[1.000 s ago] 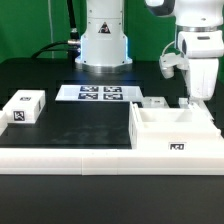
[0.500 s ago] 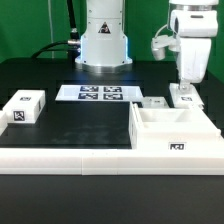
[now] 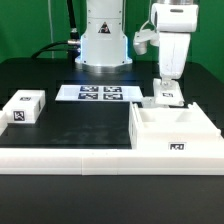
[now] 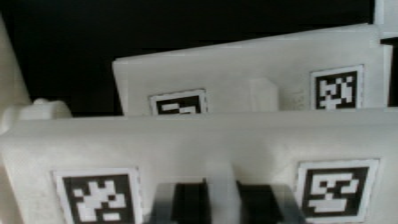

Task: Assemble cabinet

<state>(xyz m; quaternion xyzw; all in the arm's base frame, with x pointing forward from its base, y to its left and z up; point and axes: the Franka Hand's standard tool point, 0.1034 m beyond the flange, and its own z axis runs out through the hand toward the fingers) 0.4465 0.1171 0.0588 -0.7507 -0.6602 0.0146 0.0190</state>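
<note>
The cabinet [image 3: 160, 140] is an open white box with a tag on its front, at the exterior view's right front. My gripper [image 3: 166, 88] hangs just behind it, shut on a tagged white panel [image 3: 166, 98] that it holds about level. In the wrist view the held panel [image 4: 196, 150] fills the near field with a tag on each side of my fingers [image 4: 185, 203], which pinch its middle rib. A second tagged white panel [image 4: 249, 85] lies flat just beyond it; it also shows in the exterior view [image 3: 150, 101], to the left of the held one.
The marker board [image 3: 90, 93] lies flat near the robot base. A small white tagged block [image 3: 22, 107] sits at the exterior view's left. A long white rail [image 3: 60, 158] runs along the front edge of the black mat.
My gripper has moved toward the exterior view's left with the panel in it, from behind the cabinet's right corner to behind its left part.
</note>
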